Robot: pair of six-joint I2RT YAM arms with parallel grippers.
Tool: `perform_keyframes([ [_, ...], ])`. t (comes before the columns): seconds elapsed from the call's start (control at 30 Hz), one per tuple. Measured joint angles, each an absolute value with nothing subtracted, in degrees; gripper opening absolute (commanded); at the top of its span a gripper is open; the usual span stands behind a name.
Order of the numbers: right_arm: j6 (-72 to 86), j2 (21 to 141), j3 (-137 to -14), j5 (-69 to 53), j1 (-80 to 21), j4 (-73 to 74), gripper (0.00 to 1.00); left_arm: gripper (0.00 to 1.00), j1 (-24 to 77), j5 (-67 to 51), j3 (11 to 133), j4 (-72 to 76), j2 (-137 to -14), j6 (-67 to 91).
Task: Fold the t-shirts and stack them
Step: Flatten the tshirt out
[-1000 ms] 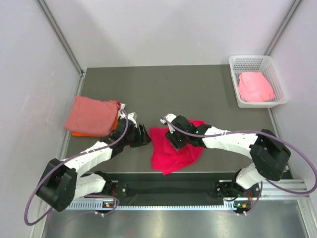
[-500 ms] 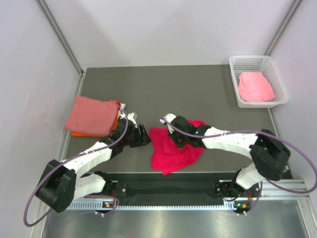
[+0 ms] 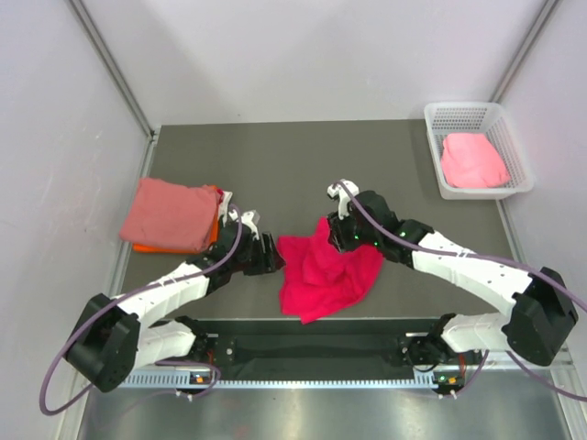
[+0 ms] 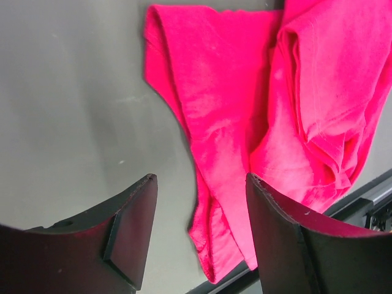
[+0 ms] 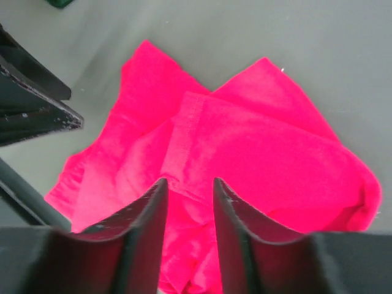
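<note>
The crimson-pink t-shirt (image 3: 326, 270) lies crumpled on the dark table near the front edge. It also fills the left wrist view (image 4: 245, 110) and the right wrist view (image 5: 245, 159). My right gripper (image 3: 341, 240) (image 5: 188, 180) is partly open and empty, above the shirt near its far edge. My left gripper (image 3: 269, 254) (image 4: 201, 177) is open and empty, low over the table at the shirt's left edge. The dusty salmon t-shirt (image 3: 170, 213) lies folded on the orange t-shirt (image 3: 215, 229) at the left. The light pink t-shirt (image 3: 472, 158) lies in the basket.
The white mesh basket (image 3: 431, 147) stands at the back right corner. The metal rail (image 3: 367, 330) runs along the table's front edge just below the crimson shirt. Walls close in the left, right and back sides.
My right gripper has moved back and to the right, rising above the crimson shirt. My left gripper has shifted slightly right toward the shirt's left edge.
</note>
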State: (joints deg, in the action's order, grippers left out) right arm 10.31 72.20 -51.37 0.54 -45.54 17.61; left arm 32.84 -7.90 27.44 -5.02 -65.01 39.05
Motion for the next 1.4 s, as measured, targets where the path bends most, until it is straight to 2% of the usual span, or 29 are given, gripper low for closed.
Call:
perform_keyframes([
  [0.2, 9.1, 74.7, -51.4, -5.3, -45.3, 17.8, 0.54, 0.66, 33.8, -7.9, 28.1, -5.1, -65.0, 39.0],
  [0.63, 8.6, 87.9, -51.5, -4.2, -50.2, 18.7, 0.56, 0.67, 34.7, -9.1, 29.3, -4.1, -68.2, 39.1],
  [0.73, 8.8, 90.0, -51.5, -2.5, -51.5, 18.7, 0.54, 0.67, 34.7, -9.2, 29.3, -3.7, -68.9, 39.1],
  [0.8, 9.1, 90.9, -51.5, -0.6, -52.3, 18.5, 0.48, 0.67, 34.7, -9.2, 29.3, -3.6, -69.1, 39.3],
  [0.9, 9.6, 92.4, -51.9, 2.9, -53.3, 18.2, 0.34, 0.67, 34.7, -9.2, 29.3, -3.4, -69.2, 39.3],
  [1.0, 10.7, 92.7, -51.9, 5.3, -53.5, 17.8, 0.34, 0.67, 34.7, -9.2, 29.3, -3.4, -69.2, 39.3],
  [1.03, 10.9, 92.7, -51.9, 5.6, -53.5, 17.6, 0.41, 0.67, 34.7, -9.2, 29.3, -3.5, -69.2, 39.3],
  [1.23, 12.2, 92.7, -51.9, 6.0, -53.5, 16.7, 0.45, 0.67, 34.7, -8.9, 29.3, -3.5, -68.9, 39.3],
  [1.33, 12.3, 92.7, -51.9, 6.0, -53.5, 16.4, 0.43, 0.67, 34.7, -8.8, 29.3, -3.5, -68.5, 39.3],
  [1.4, 12.5, 92.7, -52.0, 6.1, -53.5, 16.3, 0.34, 0.67, 34.7, -8.5, 29.3, -3.5, -68.2, 39.3],
])
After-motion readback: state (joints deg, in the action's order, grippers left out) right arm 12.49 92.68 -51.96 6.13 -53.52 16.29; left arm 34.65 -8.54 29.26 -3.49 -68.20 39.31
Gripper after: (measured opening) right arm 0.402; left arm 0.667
